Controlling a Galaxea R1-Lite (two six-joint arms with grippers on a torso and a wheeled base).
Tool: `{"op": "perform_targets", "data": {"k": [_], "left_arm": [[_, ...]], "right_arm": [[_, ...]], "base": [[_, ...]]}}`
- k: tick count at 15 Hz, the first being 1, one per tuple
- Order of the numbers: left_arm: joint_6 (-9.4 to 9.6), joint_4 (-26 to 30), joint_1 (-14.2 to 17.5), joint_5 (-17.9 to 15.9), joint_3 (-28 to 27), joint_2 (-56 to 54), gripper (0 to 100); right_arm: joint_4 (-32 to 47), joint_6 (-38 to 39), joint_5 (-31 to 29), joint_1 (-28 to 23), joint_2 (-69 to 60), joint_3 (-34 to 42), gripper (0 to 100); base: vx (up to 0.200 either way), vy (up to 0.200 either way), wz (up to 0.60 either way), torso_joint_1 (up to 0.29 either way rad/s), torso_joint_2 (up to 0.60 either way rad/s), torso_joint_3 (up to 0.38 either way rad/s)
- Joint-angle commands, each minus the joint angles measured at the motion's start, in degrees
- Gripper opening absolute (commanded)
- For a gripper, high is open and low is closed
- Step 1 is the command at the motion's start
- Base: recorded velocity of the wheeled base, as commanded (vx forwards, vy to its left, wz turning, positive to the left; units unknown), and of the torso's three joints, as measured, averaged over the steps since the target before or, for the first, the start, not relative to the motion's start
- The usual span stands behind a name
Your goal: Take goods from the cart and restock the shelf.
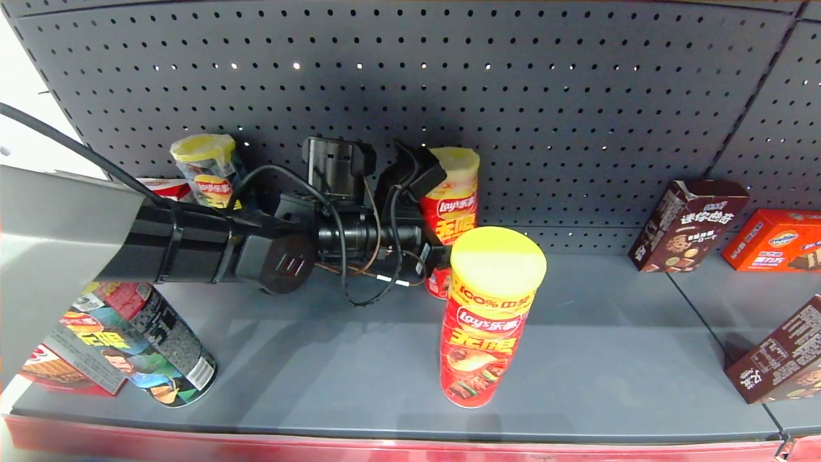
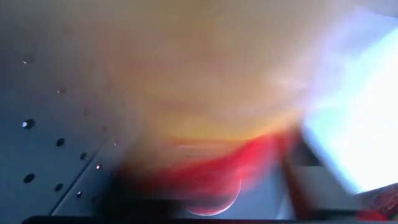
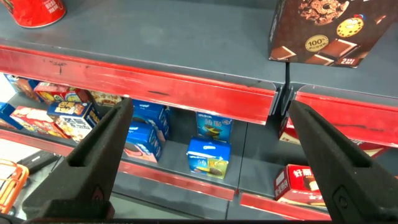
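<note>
Black fingers of my left gripper [image 1: 433,217] are opening around the rear canister [image 1: 457,192], a red tube with a yellow lid standing close against the pegboard [image 1: 513,77]. Its base is looking settled on the shelf [image 1: 321,359], though the lid of the front canister [image 1: 490,314] is hiding part of it. In my left wrist view the tube is coming through as an orange-red smear (it is sitting that close to the lens). My right gripper [image 3: 210,109] is hanging spread wide and empty in front of the red shelf lip [image 3: 155,78].

What I am worrying about: if I am letting go while the tube is leaning at all, it is going over, and the front canister is standing just beside it, so one could be taking the other down. Backing my arm out carelessly is the other risk, since the wrist and its loose cable [image 1: 367,301] are sitting near that front lid.

Underneath, the shelf is smooth grey metal, offering little grip to a tall tube. A printed can [image 1: 163,350] is standing upright near the left end, brown boxes [image 1: 686,224] are sitting well apart to the right, and blue packs [image 3: 208,158] are filling the lower tier.
</note>
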Motion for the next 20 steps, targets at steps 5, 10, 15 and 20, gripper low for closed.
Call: {"op": "perform_targets", "data": {"k": [5,10,15,20], "left_arm": [[0.02,-0.5,0.8,0.7,6.0,-6.5,100],[-0.16,-5.2,1.0,3.9,14.5,-11.5,100],[-0.6,-7.0,1.1,13.2,20.0,-12.6,100],[-1.39,-9.6,1.3,15.3,20.3,-12.4,100]], "right_arm": [[0.0,0.0,0.0,0.0,0.1,0.0,100],[0.0,0.0,0.0,0.0,0.1,0.0,100],[0.0,0.0,0.0,0.0,0.1,0.0,100],[0.0,0.0,0.0,0.0,0.1,0.0,100]], "base": [[0.0,0.0,0.0,0.0,0.0,0.0],[0.0,0.0,0.0,0.0,0.0,0.0],[0.0,0.0,0.0,0.0,0.0,0.0],[0.0,0.0,0.0,0.0,0.0,0.0]]}}
